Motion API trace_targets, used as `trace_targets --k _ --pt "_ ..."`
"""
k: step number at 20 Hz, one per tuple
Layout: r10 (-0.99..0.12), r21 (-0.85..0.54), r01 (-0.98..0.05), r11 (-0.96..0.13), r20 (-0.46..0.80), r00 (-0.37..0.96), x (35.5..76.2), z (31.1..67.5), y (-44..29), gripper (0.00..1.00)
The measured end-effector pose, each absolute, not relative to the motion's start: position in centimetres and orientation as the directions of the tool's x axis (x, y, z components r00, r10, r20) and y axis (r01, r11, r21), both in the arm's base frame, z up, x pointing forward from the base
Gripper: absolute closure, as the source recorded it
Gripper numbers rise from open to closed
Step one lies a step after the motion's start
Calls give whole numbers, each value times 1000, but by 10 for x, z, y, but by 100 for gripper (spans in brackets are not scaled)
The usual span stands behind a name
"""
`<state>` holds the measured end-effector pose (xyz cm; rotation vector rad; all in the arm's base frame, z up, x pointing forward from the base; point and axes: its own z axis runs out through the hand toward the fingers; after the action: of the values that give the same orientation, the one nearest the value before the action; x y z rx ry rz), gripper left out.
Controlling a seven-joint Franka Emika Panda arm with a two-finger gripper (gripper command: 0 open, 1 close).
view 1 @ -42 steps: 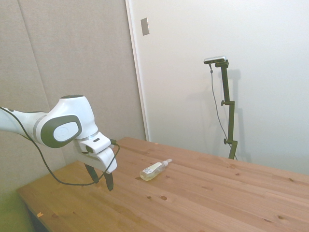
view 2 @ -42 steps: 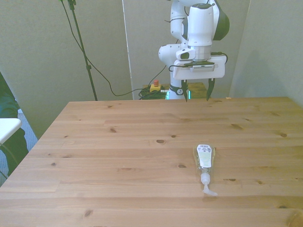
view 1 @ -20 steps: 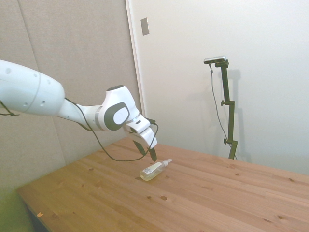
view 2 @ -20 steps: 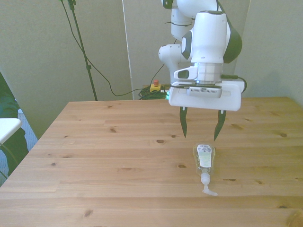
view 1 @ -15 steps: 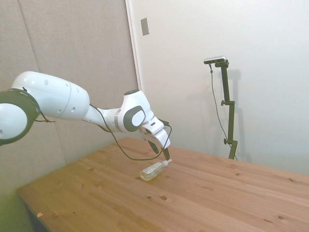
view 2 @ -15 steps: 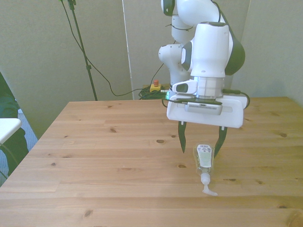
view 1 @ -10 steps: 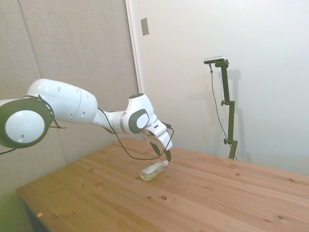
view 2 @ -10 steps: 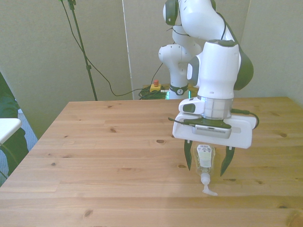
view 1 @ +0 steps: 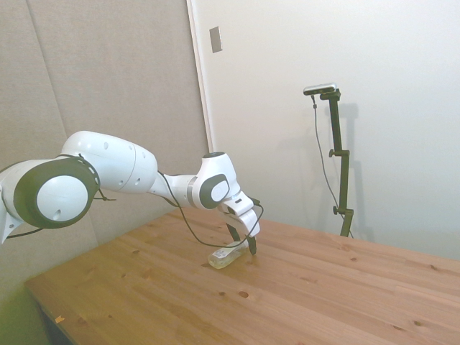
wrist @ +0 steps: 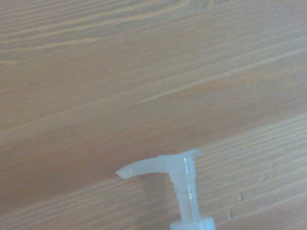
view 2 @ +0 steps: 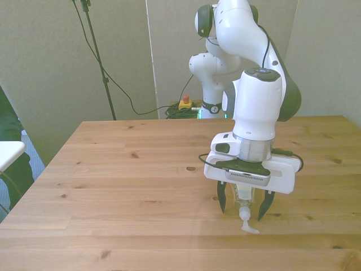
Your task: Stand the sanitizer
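The sanitizer (view 2: 243, 213) lies on its side on the wooden table (view 2: 124, 169), its white pump top pointing at the near edge in the front view. Most of its clear body is hidden behind the gripper's hand. In the side view the sanitizer (view 1: 221, 258) shows as a pale bottle under the wrist. My gripper (view 2: 243, 205) is open and low over the table, one finger on each side of the bottle near its neck. The gripper (view 1: 244, 246) points down at the bottle's pump end. Up close, the wrist view shows the pump top (wrist: 178, 168) against the wood.
The table stretches wide to the front view's left and toward the near edge. A dark green shape (view 2: 7, 121) and a white object (view 2: 8, 152) sit past the table's left edge. Cables and a red button (view 2: 184, 103) lie on a wooden stand behind the table.
The arm reached out from the table's far edge to the bottle and came down. Its open fingers went from hanging above the table to straddling the lying bottle. The bottle has not moved.
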<state>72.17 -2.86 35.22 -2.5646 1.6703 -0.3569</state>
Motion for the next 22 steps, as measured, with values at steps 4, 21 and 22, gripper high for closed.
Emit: trace_targets --k 4,21,22 --pt "-910 -171 -896 -411 136 391 721 353 -33 100" --pt "-902 -177 -884 -432 98 421 705 378 -22 100" --pt "-900 -200 -878 -435 111 421 700 390 -20 100"
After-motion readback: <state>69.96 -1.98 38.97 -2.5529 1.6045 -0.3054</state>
